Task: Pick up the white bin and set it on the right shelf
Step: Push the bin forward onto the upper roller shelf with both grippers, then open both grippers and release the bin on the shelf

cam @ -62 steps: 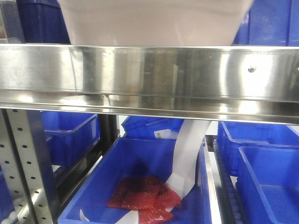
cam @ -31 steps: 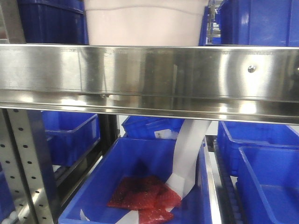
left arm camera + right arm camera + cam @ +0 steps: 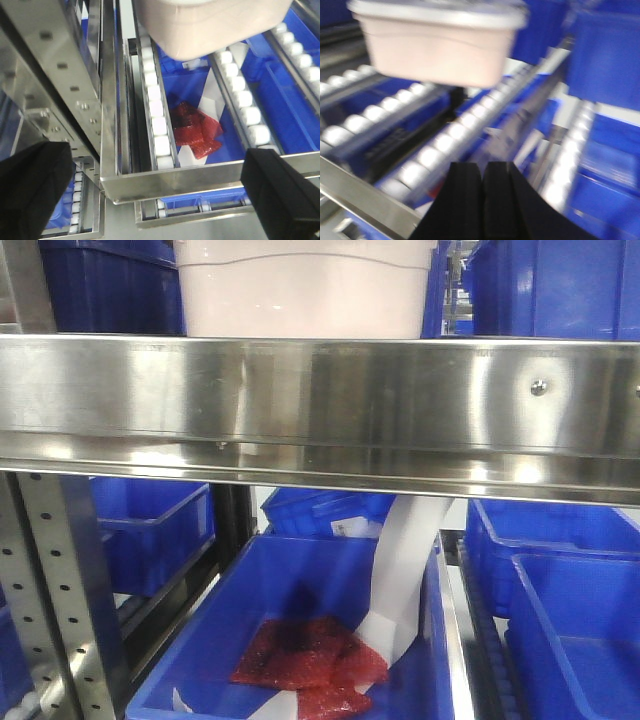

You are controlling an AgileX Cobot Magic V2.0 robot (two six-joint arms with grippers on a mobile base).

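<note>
Resting on right shelf (image 3: 320, 390), white bin (image 3: 305, 295) beyond right hand (image 3: 482, 169)

Blue crates (image 3: 575, 640) occupy the lower level; one holds red packets (image 3: 300, 655); white roller tracks (image 3: 156, 115) run above them

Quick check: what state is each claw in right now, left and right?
Left claw: open wide, holding nothing.
Right claw: shut, with nothing between its fingers.
</note>
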